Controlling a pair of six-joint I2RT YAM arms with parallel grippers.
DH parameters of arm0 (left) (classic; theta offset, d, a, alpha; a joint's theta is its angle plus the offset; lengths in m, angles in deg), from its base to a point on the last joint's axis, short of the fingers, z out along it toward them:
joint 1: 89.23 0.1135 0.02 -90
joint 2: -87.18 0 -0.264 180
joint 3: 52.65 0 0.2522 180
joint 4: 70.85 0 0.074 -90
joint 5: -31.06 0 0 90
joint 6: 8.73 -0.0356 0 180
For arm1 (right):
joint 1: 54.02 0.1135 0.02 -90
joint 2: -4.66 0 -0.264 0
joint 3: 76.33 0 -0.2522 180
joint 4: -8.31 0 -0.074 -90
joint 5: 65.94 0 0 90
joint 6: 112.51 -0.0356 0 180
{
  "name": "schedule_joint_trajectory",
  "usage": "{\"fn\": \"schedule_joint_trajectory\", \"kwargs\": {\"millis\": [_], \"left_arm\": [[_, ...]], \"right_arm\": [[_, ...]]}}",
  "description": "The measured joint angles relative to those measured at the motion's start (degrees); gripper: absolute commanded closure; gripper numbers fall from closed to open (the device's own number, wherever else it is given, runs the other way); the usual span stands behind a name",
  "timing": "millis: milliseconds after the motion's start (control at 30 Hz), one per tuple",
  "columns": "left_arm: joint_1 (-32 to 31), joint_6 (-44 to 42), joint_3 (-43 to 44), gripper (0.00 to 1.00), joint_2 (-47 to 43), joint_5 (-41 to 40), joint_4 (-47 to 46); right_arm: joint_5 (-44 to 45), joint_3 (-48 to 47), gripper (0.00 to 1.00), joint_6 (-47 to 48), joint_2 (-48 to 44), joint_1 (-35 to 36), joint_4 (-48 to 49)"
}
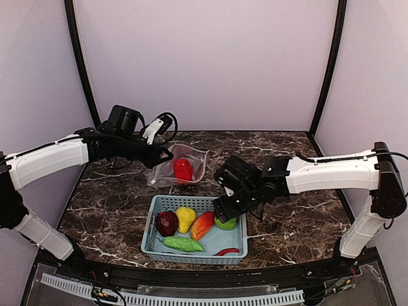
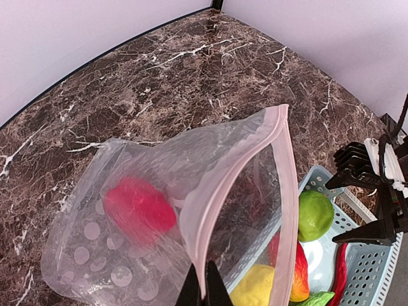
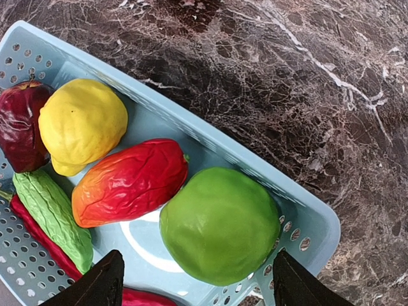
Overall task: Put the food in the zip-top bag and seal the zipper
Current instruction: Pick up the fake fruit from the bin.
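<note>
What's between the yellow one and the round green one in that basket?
An orange-red piece lies between the yellow piece and the lime-green piece; the right wrist view shows it.

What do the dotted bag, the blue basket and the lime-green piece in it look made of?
The zip-top bag: thin clear plastic film, glossy and creased, with the food showing through. The basket: rigid light blue plastic, probably moulded, with rows of holes. The lime-green piece: smooth, faintly shiny plastic by its look.

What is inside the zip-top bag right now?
One red pepper piece lies inside the zip-top bag, seen through its clear wall. Nothing else shows in it. Creases and print blur the bottom corners, so something small there could be hidden.
</note>
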Motion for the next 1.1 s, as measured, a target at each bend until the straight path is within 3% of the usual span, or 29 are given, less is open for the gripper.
{"fn": "schedule_joint_trajectory", "kwargs": {"millis": [367, 933, 1100], "left_arm": [[0.0, -0.07, 0.0, 0.99, 0.0, 0.0, 0.02], [0.0, -0.07, 0.0, 0.99, 0.0, 0.04, 0.0], [0.0, -0.09, 0.0, 0.99, 0.0, 0.02, 0.0]], "right_arm": [[0.9, -0.83, 0.23, 0.44, 3.52, 0.7, -1.14], [3.23, -3.45, 0.12, 1.9, 8.74, 2.6, -1.66], [4.22, -3.45, 0.15, 1.92, 9.79, 2.6, -1.66]]}}
